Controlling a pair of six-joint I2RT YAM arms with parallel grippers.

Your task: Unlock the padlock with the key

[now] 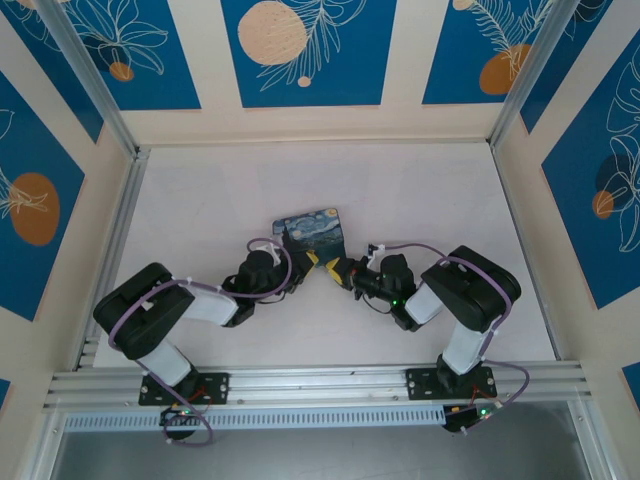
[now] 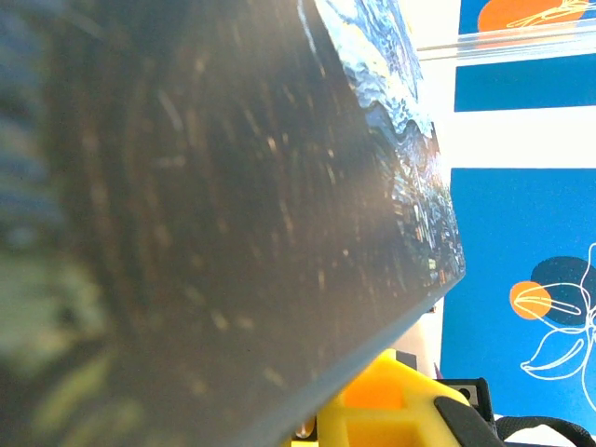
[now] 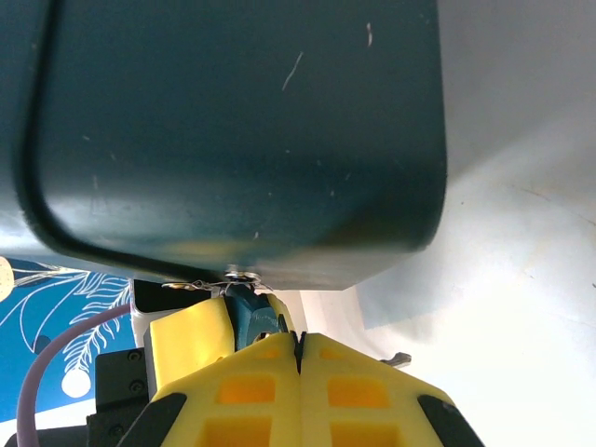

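Because the padlock (image 3: 250, 315) appears to hang from the lower lip of the painted tin (image 1: 312, 230), both arms crowd in on that one spot near the middle of the bench (image 1: 420, 200). The left arm reaches in from 8 o'clock and the right from 4 o'clock, and their yellow tips nearly meet at 6 o'clock of the tin.

From the right wrist, the tin looms overhead with its dark teal underside toward the lens. That suggests its near edge is tipped up off the bench so the lock dangles free (a judgement from the shadow beneath, not a certainty). The padlock's bluish body sits at 6 o'clock of the tin's edge, with a silvery bit of metal just above it where it meets the tin.

A yellow finger (image 3: 191, 335) of the left pincer (image 1: 303, 258) lies against the padlock at its 9 o'clock. That pincer is drawn narrow, almost closed, probably to steady the lock, though whether it truly clamps the body I cannot tell.

The right pincer (image 3: 298, 349) sits at 6 o'clock of the lock, its pads pressed together to a hairline seam. So tight a pinch would suit a sliver of a key, but whether the key lies in that seam I cannot tell.

The left wrist looks along the tin's scuffed dark side, with the painted face at 1 o'clock. The step in hand seems to be lining up with the keyhole.
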